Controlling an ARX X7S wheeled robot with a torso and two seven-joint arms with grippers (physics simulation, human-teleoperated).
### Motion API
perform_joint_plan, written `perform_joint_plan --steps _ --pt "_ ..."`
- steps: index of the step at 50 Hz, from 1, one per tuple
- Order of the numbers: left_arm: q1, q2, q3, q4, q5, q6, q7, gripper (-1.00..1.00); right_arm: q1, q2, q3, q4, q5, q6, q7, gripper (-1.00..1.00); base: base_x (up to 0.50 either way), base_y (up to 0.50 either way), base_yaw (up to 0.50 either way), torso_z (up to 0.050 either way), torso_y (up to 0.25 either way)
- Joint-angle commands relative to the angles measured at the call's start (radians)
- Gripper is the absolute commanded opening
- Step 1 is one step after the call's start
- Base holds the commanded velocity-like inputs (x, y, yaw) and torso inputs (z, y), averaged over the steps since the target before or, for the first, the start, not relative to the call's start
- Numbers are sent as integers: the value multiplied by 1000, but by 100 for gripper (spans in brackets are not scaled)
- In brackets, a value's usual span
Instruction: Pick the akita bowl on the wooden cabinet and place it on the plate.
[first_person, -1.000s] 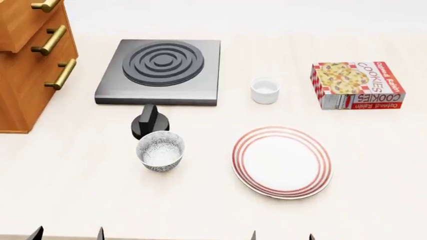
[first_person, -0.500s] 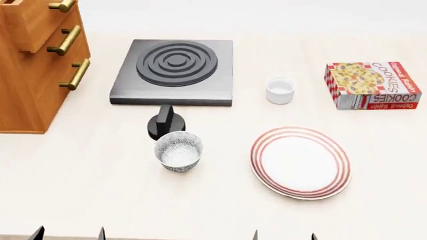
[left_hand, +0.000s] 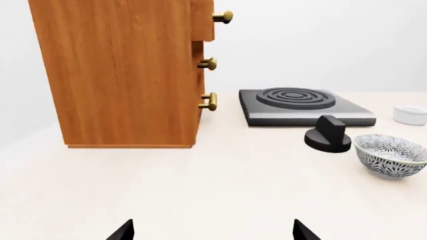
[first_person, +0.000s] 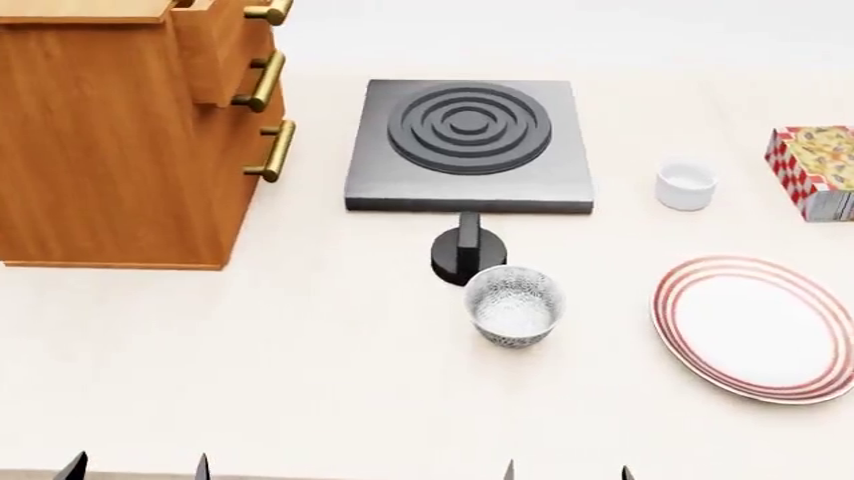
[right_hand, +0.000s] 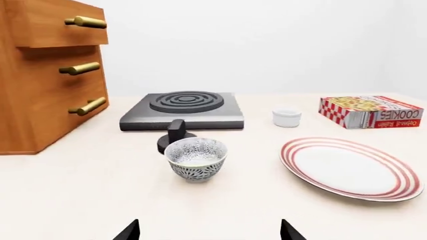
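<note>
Both tools sit low at the near edge of the table, empty. The left tool (left_hand: 212, 231) shows two dark fingertips spread wide apart with nothing between them, and the right tool (right_hand: 208, 230) looks the same — jaws parted, holding nothing.

Outward from the right tool, a patterned bowl (right_hand: 196, 158) stands upright on the table (right_hand: 80, 190), just in front of a black knob (right_hand: 176, 136) that sits near the dark hob (right_hand: 183, 109). That bowl is on the table, not on the wooden cabinet (first_person: 114, 135), so it is probably the twin and not the one the task asks for. The akita bowl meant here should be on the cabinet's flat top, but only a thin strip of that top shows in the head view and no bowl can be seen there; I cannot tell where on it the bowl stands. The plate (first_person: 754, 327) lies flat to the right, well apart from the cabinet, with a small white cup (first_person: 685, 186) and a cookie box (right_hand: 370, 111) beyond it.

To do this step well, the view likely needs to rise until the cabinet top is visible. The left tool is nearer the cabinet — it seems the better choice, coming down over the rim with jaws wide, clear of the brass handles (first_person: 272, 150)
</note>
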Motion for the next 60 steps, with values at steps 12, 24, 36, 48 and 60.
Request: perform_joint_plan --steps 12,24,36,48,60 --pt "-4 -13 15 -7 -12 6 -14 100 0 12 -18 -5 7 1 17 100 0 383 0 0 0" --pt "-7 -19 24 -14 -17 11 -20 100 -1 16 -14 -7 41 -1 16 100 0 62 0 0 0" --pt "-8 -24 31 -14 -23 12 -27 100 3 24 -33 -2 14 -2 34 100 0 257 0 0 0" --pt "-10 -30 38 -15 -28 14 -33 100 9 26 -34 9 30 -8 39 100 0 125 0 0 0" --pt "2 -58 70 317 161 -198 -127 100 -20 -39 134 -312 -38 321 19 100 0 0 0 0 0"
